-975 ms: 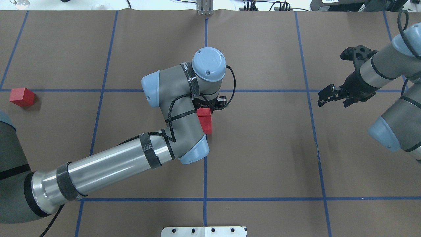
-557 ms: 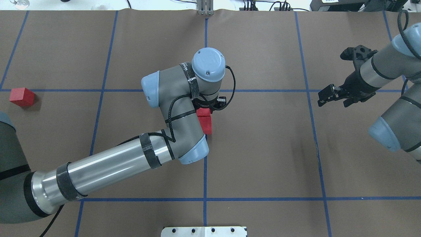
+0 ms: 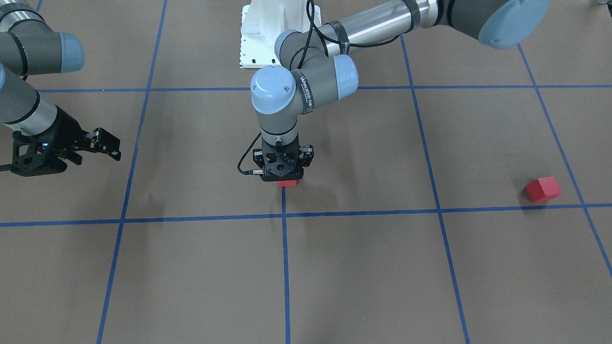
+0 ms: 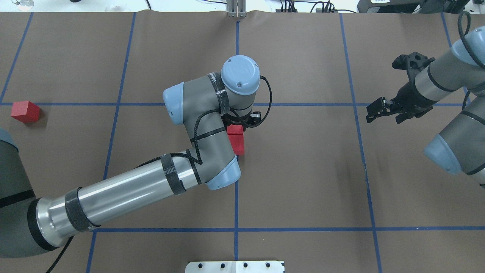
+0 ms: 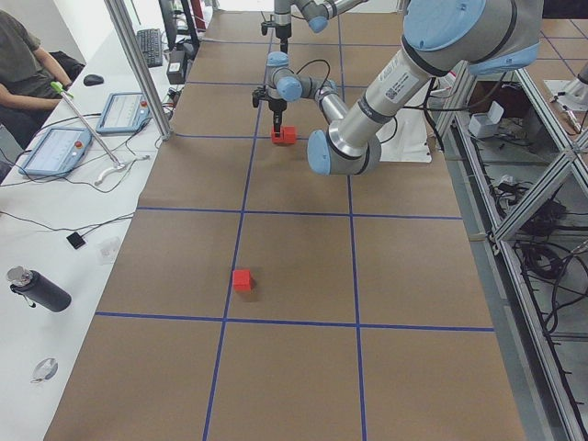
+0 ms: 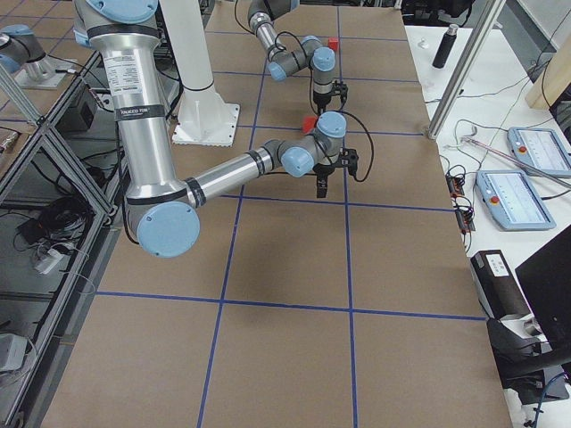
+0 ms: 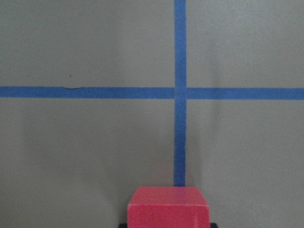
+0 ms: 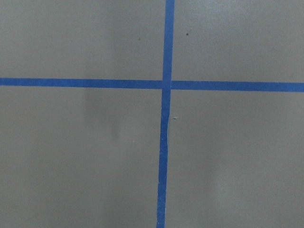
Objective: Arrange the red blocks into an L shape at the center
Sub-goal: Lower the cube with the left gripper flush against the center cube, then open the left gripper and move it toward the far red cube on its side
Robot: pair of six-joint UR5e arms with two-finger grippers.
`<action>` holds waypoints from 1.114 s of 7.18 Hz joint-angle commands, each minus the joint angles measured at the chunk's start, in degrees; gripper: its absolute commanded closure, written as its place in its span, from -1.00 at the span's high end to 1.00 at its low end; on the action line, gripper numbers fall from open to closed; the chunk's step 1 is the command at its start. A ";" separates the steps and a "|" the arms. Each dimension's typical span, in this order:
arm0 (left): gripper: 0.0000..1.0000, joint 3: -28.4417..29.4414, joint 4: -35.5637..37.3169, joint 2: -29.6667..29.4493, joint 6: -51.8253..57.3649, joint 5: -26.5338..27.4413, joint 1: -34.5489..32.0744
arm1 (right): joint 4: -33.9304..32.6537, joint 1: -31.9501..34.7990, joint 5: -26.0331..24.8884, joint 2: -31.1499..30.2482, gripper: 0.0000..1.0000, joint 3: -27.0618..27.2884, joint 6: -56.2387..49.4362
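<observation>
My left gripper (image 4: 238, 122) points straight down at the table's center and is half open around a red block (image 4: 235, 129), low at the table surface. That block fills the bottom of the left wrist view (image 7: 167, 206), on a blue tape line. A second red block (image 4: 238, 144) lies right against it on the robot's side, partly hidden under my left arm. The third red block (image 4: 25, 111) sits alone at the far left, also seen in the front view (image 3: 543, 188). My right gripper (image 4: 370, 112) hovers open and empty at the right.
Blue tape lines (image 4: 236, 189) divide the brown table cover into large squares. The white robot base plate (image 4: 235, 266) sits at the near edge. Tablets, a bottle and an operator are beside the table in the left side view (image 5: 55, 147).
</observation>
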 commanded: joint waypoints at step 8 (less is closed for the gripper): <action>0.98 -19.24 2.99 11.69 1.93 -6.22 -3.93 | 0.00 0.00 0.04 0.09 1.00 0.34 0.09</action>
